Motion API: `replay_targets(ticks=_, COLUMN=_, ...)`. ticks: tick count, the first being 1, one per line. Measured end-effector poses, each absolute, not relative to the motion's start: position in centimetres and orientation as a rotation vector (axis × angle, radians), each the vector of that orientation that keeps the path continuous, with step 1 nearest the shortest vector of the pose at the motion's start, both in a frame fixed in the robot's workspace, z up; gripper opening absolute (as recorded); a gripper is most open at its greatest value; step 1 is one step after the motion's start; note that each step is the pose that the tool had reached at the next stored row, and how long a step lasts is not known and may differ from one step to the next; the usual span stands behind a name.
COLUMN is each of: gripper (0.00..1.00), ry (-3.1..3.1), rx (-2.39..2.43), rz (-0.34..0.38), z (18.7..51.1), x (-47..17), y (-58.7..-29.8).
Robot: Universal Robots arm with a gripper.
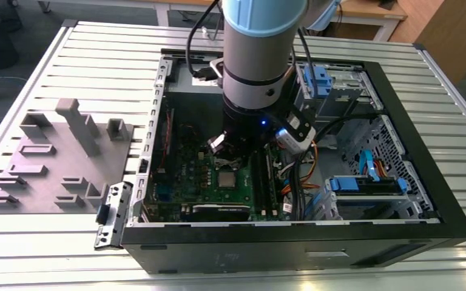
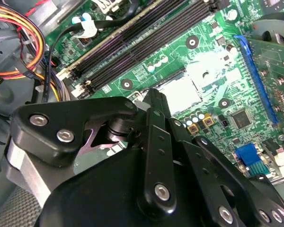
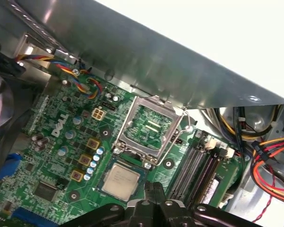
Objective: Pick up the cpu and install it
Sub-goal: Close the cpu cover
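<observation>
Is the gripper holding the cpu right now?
No, the cpu lies flat on the board beside the metal frame, not in the gripper.

A ribbed metal surface (image 1: 79, 54) is seen, its slats running across. An open black case (image 1: 241, 257) is laid flat on it, toward the exterior view's right. At the exterior view's left, a grey plate (image 1: 55, 167) with upright blocks is set on the slats. Between them a small metal bracket (image 1: 113, 215) is spotted, just beside the case.
</observation>
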State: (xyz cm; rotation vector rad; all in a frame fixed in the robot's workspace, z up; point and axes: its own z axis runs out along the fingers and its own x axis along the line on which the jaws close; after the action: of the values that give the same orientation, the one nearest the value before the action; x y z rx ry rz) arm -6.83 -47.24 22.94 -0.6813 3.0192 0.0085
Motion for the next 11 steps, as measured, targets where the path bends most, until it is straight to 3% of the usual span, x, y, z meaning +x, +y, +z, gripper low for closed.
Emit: replay_targets(ticks=11, gripper=0.11, ry=3.014, rx=-0.704, rz=0.009, z=22.8, x=-5.2, y=-46.9)
